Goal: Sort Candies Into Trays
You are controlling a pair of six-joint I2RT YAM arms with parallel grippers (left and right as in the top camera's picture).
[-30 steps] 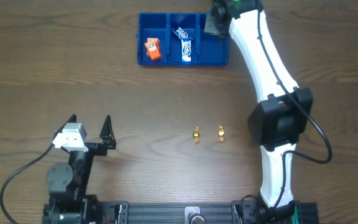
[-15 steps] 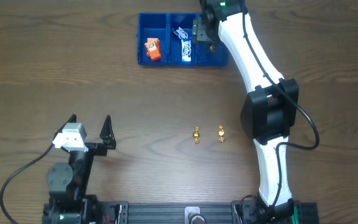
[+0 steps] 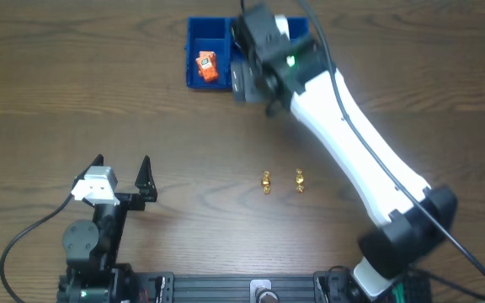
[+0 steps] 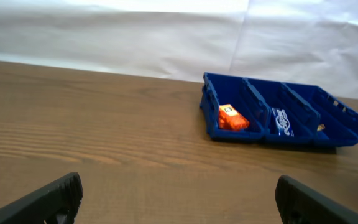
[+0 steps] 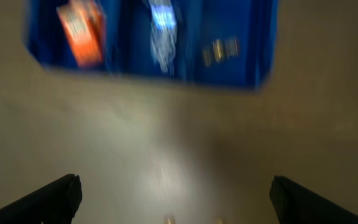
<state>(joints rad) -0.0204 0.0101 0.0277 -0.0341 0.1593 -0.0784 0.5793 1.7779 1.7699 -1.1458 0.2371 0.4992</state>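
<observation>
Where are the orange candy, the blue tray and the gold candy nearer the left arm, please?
orange candy [image 4: 233, 117], left wrist view, middle of its wrapper.
blue tray [image 4: 241, 134], left wrist view, its near outer wall.
gold candy nearer the left arm [image 3: 265, 181], top view, its middle.

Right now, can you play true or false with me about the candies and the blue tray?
1. The orange candy lies in an end compartment of the blue tray. True.
2. Three gold candies lie outside the tray. False: just two gold candies lie there, side by side.
3. The left tool holds a candy. False: it is open and empty.
4. The right tool is open. True.
</observation>
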